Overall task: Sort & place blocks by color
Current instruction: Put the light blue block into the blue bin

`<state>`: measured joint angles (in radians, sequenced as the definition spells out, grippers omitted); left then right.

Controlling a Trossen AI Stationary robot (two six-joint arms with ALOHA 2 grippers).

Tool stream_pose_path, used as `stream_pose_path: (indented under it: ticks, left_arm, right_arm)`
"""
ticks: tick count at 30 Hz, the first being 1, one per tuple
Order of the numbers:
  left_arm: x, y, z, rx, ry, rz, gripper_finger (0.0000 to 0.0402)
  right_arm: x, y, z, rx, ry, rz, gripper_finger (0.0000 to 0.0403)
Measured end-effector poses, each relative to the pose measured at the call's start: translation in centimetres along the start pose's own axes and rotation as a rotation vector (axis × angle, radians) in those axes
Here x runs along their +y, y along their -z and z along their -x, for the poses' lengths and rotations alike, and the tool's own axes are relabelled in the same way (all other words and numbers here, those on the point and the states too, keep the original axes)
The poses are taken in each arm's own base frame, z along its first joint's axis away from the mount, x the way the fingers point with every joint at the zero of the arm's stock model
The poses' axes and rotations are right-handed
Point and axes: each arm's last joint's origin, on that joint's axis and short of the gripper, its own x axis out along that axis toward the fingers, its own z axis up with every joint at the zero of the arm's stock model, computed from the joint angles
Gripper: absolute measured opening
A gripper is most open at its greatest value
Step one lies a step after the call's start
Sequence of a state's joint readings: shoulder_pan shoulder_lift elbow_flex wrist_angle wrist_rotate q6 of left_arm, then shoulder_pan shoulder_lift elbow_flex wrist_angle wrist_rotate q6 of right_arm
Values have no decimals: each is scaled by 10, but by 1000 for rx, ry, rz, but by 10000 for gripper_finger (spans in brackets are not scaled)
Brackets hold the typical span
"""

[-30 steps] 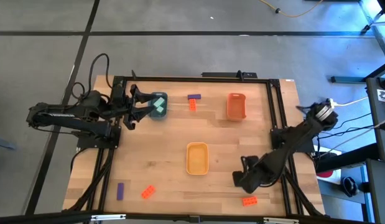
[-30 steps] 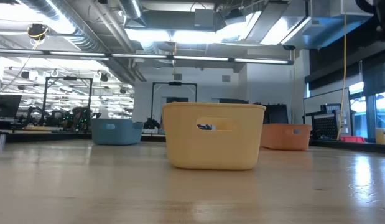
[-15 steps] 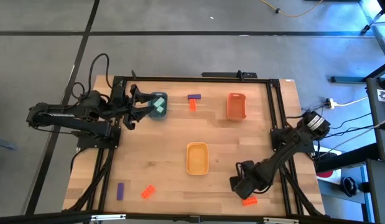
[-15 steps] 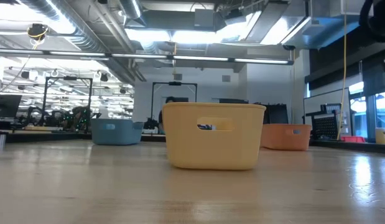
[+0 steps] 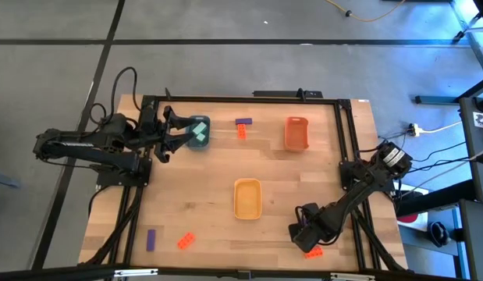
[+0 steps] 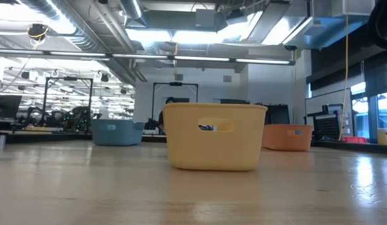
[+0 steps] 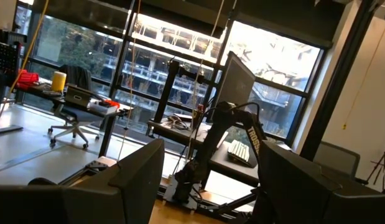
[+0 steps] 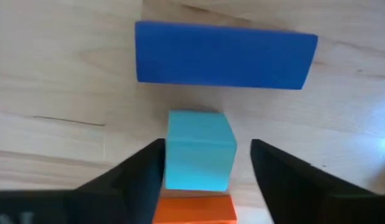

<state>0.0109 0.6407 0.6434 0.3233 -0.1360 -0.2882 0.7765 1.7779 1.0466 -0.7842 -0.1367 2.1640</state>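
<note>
In the right wrist view my right gripper point(image 8: 206, 163) is open, pointing down at the table near its near right corner point(image 5: 302, 234). Its fingers stand on either side of a mint-green block point(image 8: 199, 148), one finger close beside it. A purple-blue block point(image 8: 224, 60) lies just beyond, and an orange-red block point(image 8: 195, 210) point(image 5: 312, 251) lies just before it. My left gripper point(image 5: 181, 131) point(image 7: 208, 186) waits open beside the blue tray point(image 5: 199, 141), which holds two mint-green blocks point(image 5: 198, 129).
On the table stand the yellow tray point(image 5: 247, 211) point(image 6: 213, 147) in the middle and the orange tray point(image 5: 296, 143) far right. Loose blocks: a purple one point(image 5: 243, 122) and an orange-red one point(image 5: 241, 133) at the far side, another purple one point(image 5: 150, 239) and another orange-red one point(image 5: 186, 240) near left.
My right gripper has lowered toward the table top, coming down over the blocks by the orange-red one there. The left arm and all the blocks have kept still.
</note>
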Motion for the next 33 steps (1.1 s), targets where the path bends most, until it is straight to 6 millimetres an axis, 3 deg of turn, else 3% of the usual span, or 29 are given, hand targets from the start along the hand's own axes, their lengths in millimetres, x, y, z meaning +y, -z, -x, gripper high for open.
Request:
stream_pose_path:
  ticks: [5,12,16,25,33]
  left_arm:
    - [0,0,0,0,0,20,253]
    - [0,0,0,0,0,50,253]
    - [0,0,0,3,7,54,253]
    - [-2,1,0,19,51,67,253]
    - [3,25,-15,171,35,-132,253]
  right_arm:
    - [2,-2,1,-8,-10,11,135]
    - [8,-11,15,-58,-127,23,135]
    - [10,-19,37,-104,-239,88,135]
    - [16,-54,109,-356,-654,204,135]
    - [44,-102,150,-534,-897,399,135]
